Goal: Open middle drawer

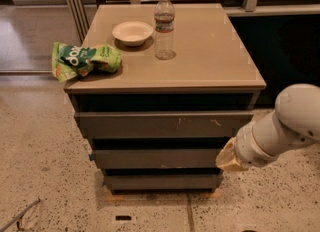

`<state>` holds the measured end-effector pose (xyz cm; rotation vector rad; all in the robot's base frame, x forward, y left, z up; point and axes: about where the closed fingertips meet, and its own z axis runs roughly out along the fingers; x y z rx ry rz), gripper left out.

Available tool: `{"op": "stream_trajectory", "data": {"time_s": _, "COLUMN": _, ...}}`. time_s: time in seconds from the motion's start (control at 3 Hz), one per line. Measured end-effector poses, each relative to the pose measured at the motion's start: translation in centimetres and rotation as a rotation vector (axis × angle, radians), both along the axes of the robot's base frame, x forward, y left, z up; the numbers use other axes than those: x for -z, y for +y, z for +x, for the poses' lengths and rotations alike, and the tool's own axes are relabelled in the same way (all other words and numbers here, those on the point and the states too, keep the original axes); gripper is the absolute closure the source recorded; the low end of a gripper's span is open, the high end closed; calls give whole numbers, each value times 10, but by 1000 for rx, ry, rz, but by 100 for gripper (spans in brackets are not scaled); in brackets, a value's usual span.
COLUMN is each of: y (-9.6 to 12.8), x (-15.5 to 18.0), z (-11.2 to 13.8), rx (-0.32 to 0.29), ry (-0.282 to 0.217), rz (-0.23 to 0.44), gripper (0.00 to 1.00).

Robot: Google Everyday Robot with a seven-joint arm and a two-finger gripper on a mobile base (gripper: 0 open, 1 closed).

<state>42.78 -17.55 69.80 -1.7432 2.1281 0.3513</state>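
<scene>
The middle drawer (155,158) is a plain dark grey-brown flat front, second of three stacked fronts, below the widest front with pale scratch marks (162,124) and above the narrowest, lowest front (161,181). Dark gaps show above each front. My gripper (227,158) is at the right end of the middle drawer, at the end of my white arm (290,126) that comes in from the right. Its tan tip is at the drawer's right edge; I cannot tell whether it touches.
On the tan cabinet top (210,56) stand a white bowl (132,32), a clear water bottle (164,26) and a green chip bag (82,60) overhanging the left edge. Speckled floor (45,176) lies around. A dark unit stands at the right.
</scene>
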Motion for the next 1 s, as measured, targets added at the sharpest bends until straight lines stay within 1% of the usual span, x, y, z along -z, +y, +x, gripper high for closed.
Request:
{"op": "stream_trajectory", "data": {"time_s": 0.33, "y": 14, "x": 107, "z": 19, "rx": -33, "ry": -10, "rz": 71, "gripper": 100}}
{"op": "stream_trajectory", "data": {"time_s": 0.67, "y": 23, "x": 169, "z": 30, "rx": -37, "ry": 31, "rz": 100, "gripper": 100}}
{"op": "stream_trajectory", "data": {"time_s": 1.0, "y": 26, "x": 180, "z": 26, "rx": -36, "ry": 52, "rz": 111, "gripper": 81}}
